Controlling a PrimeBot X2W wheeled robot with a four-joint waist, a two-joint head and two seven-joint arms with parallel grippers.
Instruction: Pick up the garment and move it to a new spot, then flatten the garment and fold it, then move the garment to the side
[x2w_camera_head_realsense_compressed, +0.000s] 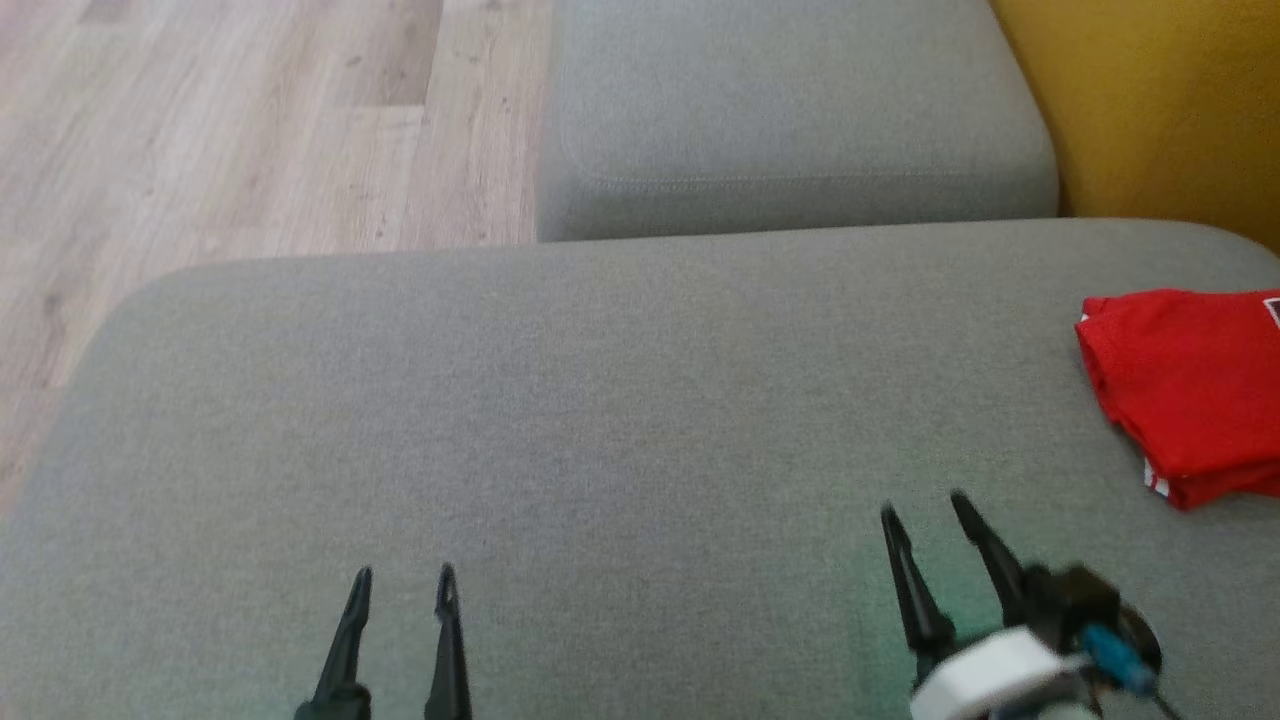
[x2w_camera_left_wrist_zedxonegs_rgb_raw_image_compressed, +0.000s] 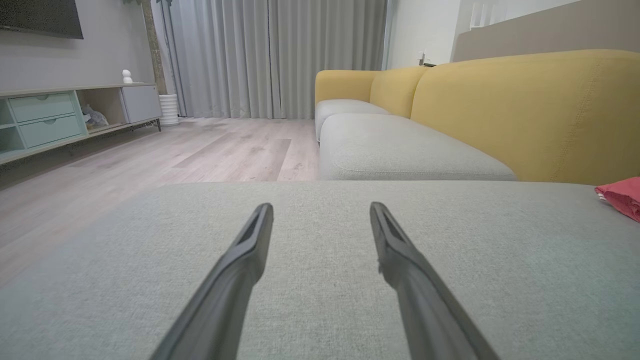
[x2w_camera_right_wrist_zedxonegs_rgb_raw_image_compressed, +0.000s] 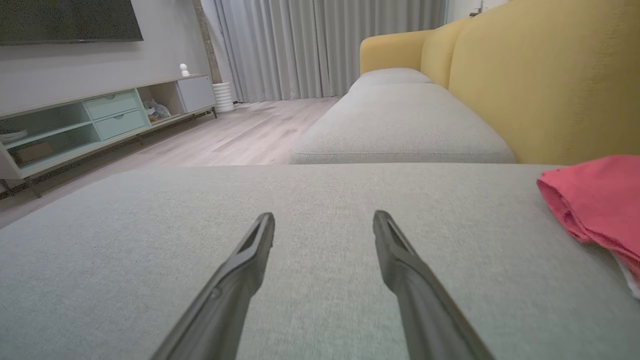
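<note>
Garment (x2w_camera_head_realsense_compressed: 1190, 390): red, folded, white-trimmed

Right gripper (x2w_camera_right_wrist_zedxonegs_rgb_raw_image_compressed: 324, 220) spread, empty, over grey cushion (x2w_camera_right_wrist_zedxonegs_rgb_raw_image_compressed: 150, 250); folded red garment (x2w_camera_right_wrist_zedxonegs_rgb_raw_image_compressed: 595, 200) on cushion's right edge.

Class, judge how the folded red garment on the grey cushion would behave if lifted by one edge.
The red garment probably droops and unfolds: its stacked layers look soft. Likely light, thin cloth. Pushed, it may bunch, not slide.
</note>
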